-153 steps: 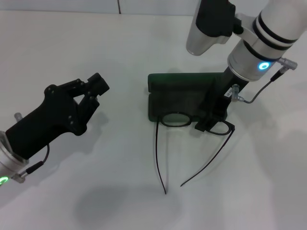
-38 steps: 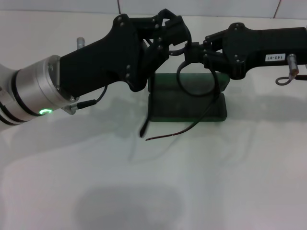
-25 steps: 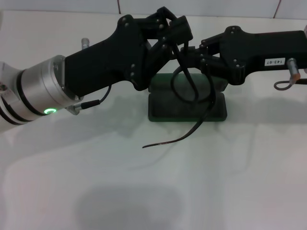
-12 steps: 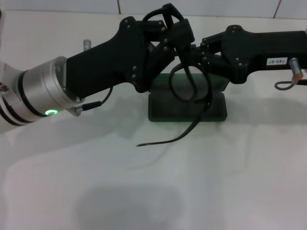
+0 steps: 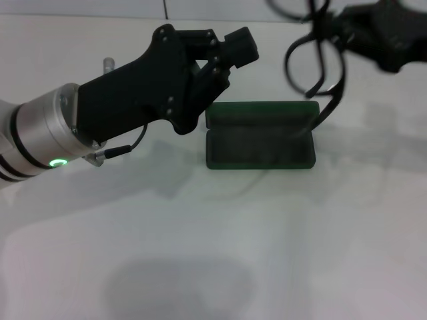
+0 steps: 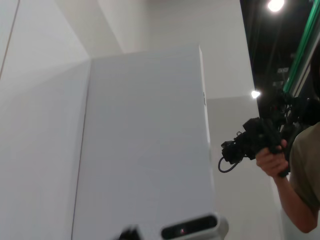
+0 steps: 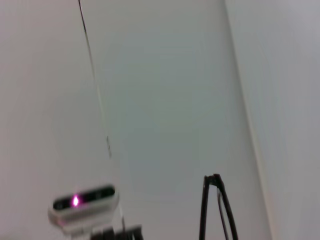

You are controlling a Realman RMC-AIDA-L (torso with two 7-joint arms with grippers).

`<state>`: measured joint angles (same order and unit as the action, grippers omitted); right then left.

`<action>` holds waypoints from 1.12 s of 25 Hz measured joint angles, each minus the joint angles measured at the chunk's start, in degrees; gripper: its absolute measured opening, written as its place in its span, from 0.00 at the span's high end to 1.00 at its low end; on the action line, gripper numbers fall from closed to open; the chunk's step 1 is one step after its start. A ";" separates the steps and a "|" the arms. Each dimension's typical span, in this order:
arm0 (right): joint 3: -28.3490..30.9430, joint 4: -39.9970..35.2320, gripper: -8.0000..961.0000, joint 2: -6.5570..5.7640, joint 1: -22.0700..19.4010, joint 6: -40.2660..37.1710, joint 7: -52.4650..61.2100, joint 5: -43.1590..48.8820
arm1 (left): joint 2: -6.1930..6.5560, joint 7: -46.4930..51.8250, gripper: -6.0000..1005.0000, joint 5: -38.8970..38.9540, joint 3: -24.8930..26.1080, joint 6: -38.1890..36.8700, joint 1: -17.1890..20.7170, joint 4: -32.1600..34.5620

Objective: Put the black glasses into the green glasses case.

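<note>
Thin-wired black glasses (image 5: 319, 63) dangle above the open, rounded green glasses case (image 5: 260, 137).

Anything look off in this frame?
Yes: the thin black-framed glasses hang tilted in the air from the right gripper at the head view's top right, one temple arm dangling over the far right corner of the open dark green case. The case holds nothing. The left gripper hovers left of it.

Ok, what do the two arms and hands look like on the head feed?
The left hand is matte black and angular, with visible screws, on a silver wrist with black bands, a green ring light and a thin black cable. The right hand is also black.
</note>
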<state>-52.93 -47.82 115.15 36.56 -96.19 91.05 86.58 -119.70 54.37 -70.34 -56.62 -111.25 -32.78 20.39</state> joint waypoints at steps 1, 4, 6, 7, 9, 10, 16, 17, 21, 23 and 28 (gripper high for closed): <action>2.86 -0.12 0.94 -0.06 -0.19 -1.91 -0.01 -0.43 | 0.02 0.00 0.96 -0.01 0.00 0.06 0.04 0.00; 7.46 0.10 0.94 -0.10 -0.41 -5.12 -0.53 -3.37 | 0.08 -0.01 0.96 -1.04 -0.22 0.22 -0.21 0.04; 7.89 0.26 0.94 -0.08 -0.46 -5.73 -1.63 -5.89 | 0.13 0.01 0.96 -2.76 -0.38 0.22 -0.70 0.35; 7.81 0.31 0.94 -0.01 -0.41 -5.80 -2.50 -7.22 | 0.15 0.07 0.96 -4.32 -0.41 0.19 -1.22 0.65; 7.40 0.59 0.94 0.33 0.33 -5.65 -4.24 -8.45 | 0.16 0.18 0.96 -6.88 -0.47 -0.03 -2.27 0.90; 7.17 0.86 0.94 0.50 0.77 -5.59 -4.90 -8.70 | 0.15 0.26 0.96 -8.16 -0.57 -0.23 -3.00 0.97; 2.97 8.88 0.94 0.58 6.61 -2.50 -13.14 -9.27 | -0.38 0.05 0.96 -6.13 -3.95 -2.25 -5.34 0.29; 2.05 9.58 0.94 0.63 7.06 -1.76 -14.39 -9.30 | -0.45 0.05 0.96 -4.47 -5.20 -2.43 -5.36 0.17; -2.14 10.57 0.94 0.79 7.66 2.29 -18.36 -9.53 | -0.46 0.46 0.96 3.38 -9.56 -2.76 -4.10 0.10; -3.35 10.70 0.94 0.80 7.68 3.94 -19.59 -9.58 | -0.43 0.52 0.96 6.53 -10.42 -3.25 -3.04 0.08; -6.41 11.04 0.94 0.91 7.76 5.83 -21.13 -9.61 | -0.32 2.71 0.96 11.17 -10.43 -3.73 -1.75 -0.45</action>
<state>-59.33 -36.79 116.06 44.33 -90.36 69.92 76.97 -120.02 57.08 -59.18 -67.05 -114.98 -34.52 19.94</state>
